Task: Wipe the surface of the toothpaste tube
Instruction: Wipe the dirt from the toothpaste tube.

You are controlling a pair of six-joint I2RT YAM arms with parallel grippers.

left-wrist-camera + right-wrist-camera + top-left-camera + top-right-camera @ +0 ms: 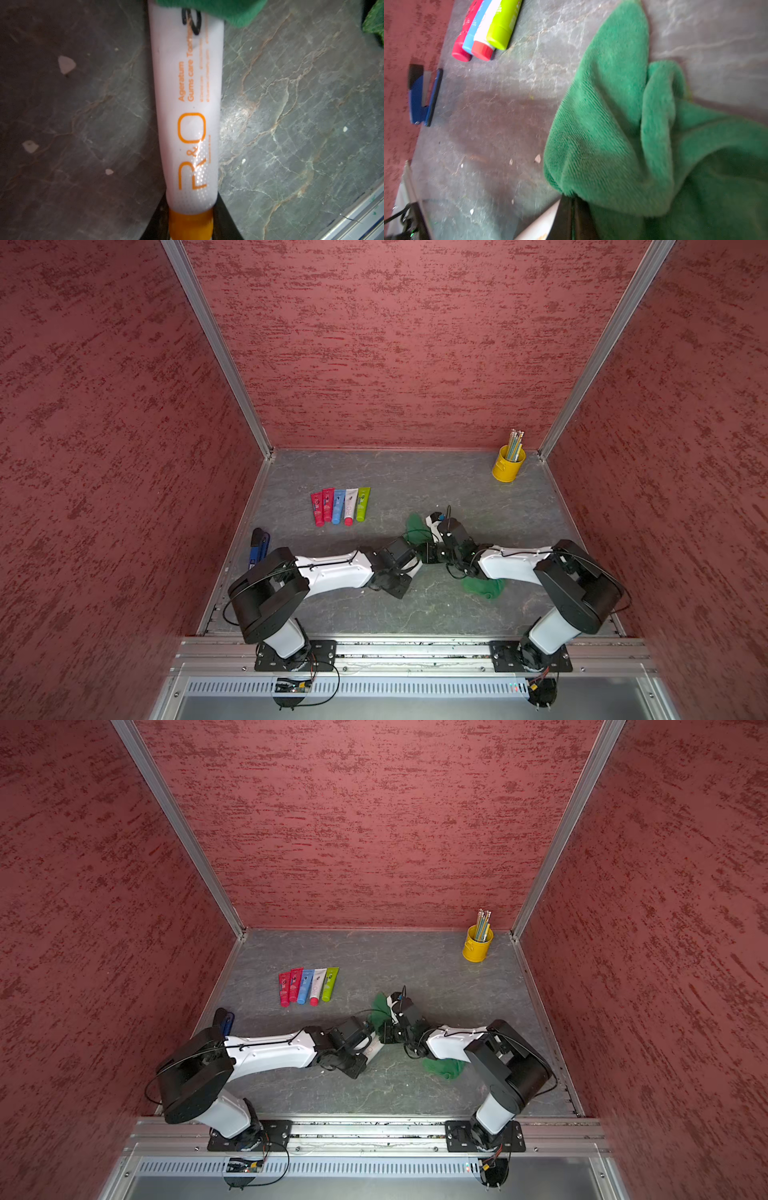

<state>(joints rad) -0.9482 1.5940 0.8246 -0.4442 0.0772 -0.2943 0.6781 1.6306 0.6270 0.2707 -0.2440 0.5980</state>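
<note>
A white toothpaste tube (187,99) with orange print and an orange cap is held off the table. My left gripper (191,209) is shut on it, one dark finger on each side of the cap end. In both top views a short white stretch of the tube (372,1051) (417,568) shows between the two wrists. A green cloth (618,124) hangs bunched from my right gripper (572,205), which is shut on a fold of it. The cloth (218,10) lies over the tube's far end. A corner of the tube (539,224) shows beside the right fingers.
Several toothpaste tubes (340,506) in red, blue, white and lime lie in a row at the back left. A blue and black tool (258,547) rests by the left wall. A yellow cup of pencils (508,464) stands back right. More green cloth (484,587) lies under the right arm.
</note>
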